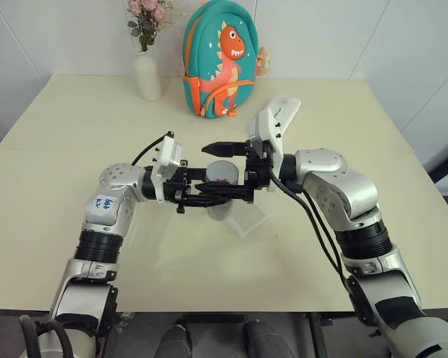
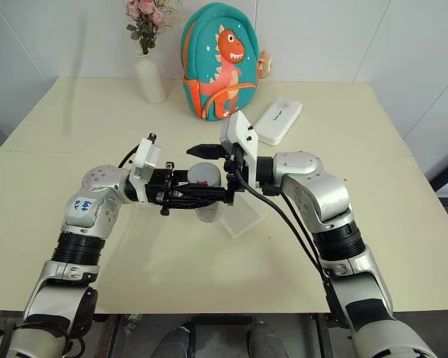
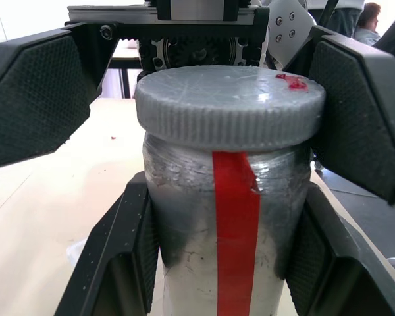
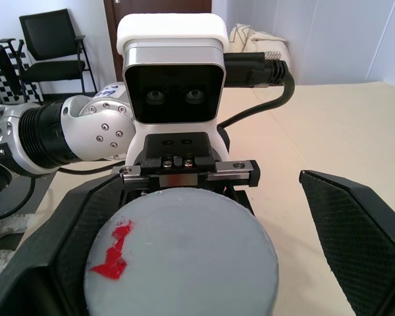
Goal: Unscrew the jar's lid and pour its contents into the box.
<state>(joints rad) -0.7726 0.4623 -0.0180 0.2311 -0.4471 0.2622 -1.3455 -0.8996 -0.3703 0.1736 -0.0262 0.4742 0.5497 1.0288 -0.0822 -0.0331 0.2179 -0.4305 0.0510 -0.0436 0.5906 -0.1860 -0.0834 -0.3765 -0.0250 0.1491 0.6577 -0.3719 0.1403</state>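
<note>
Jar [image 3: 224, 224] sits clamped in the left gripper [image 1: 209, 195] above the table [image 1: 75, 149], lid [image 3: 229, 108] still on; the right gripper [image 1: 225, 149] brackets it, jaws wide. Unscrewing and pouring into the box [image 1: 248, 218] beneath remain.

Upright red-striped jar [image 3: 217, 230], grey lid [image 3: 227, 105] on

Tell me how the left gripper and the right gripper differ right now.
The left gripper is shut on the jar, gripping its body; the right gripper is open, its fingers standing apart on either side of the lid. The left grips below the lid; the right sits at lid level. Both have black fingers and point level, facing each other.
</note>
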